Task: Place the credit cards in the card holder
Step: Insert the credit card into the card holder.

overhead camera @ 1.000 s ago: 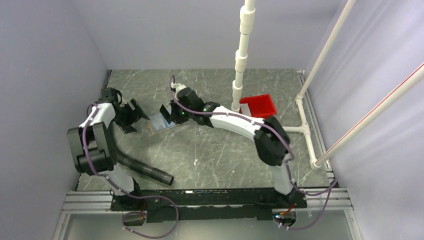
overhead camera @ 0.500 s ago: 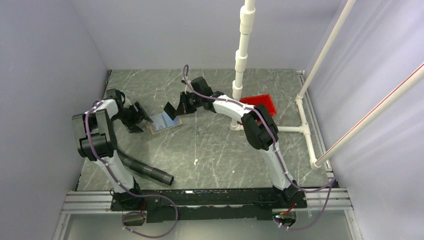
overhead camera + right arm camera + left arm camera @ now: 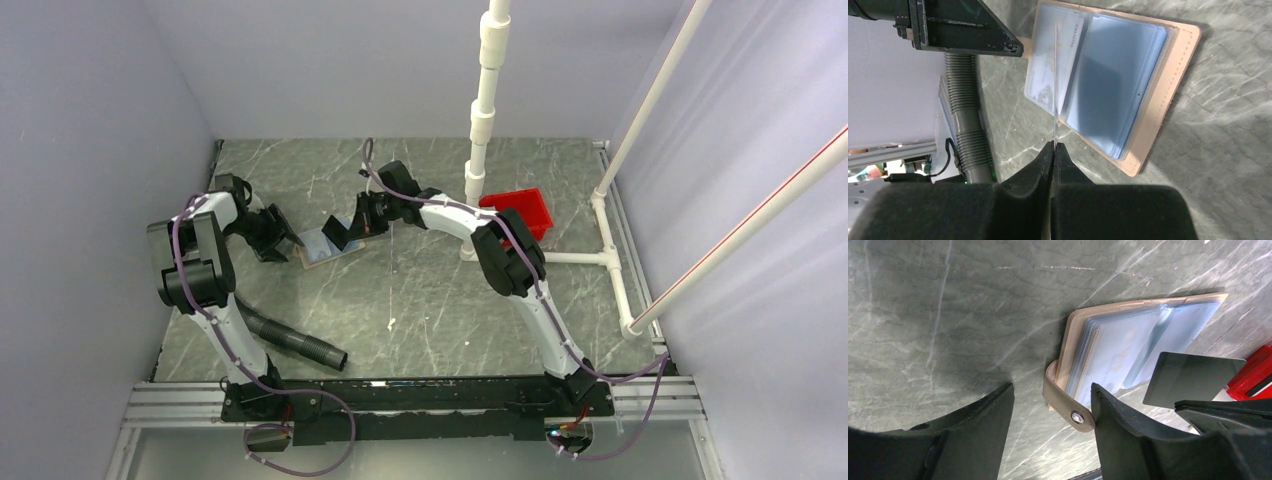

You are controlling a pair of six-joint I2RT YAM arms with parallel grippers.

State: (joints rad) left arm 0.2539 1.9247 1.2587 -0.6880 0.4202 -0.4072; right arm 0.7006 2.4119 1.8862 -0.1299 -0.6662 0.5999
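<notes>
The card holder (image 3: 1168, 85) lies spread open and flat on the grey marbled table (image 3: 1228, 165), just ahead of the right claw (image 3: 1054, 146). It is tan leather outside with bluish clear sleeves (image 3: 1118, 85) inside, and a pale card shows in one sleeve. The right claw is pinched tight on a credit card (image 3: 1055, 85), held on edge over that sleeve. The left claw (image 3: 1052, 396) stands apart, its fingers on either side of the holder's snap tab (image 3: 1068, 407), with one finger close against it. Bare table lies beyond the holder's far leather edge. A ribbed hose (image 3: 965, 125) lies some way off to the right claw's left, and a red tray (image 3: 520, 210) sits well apart, back along its arm.
</notes>
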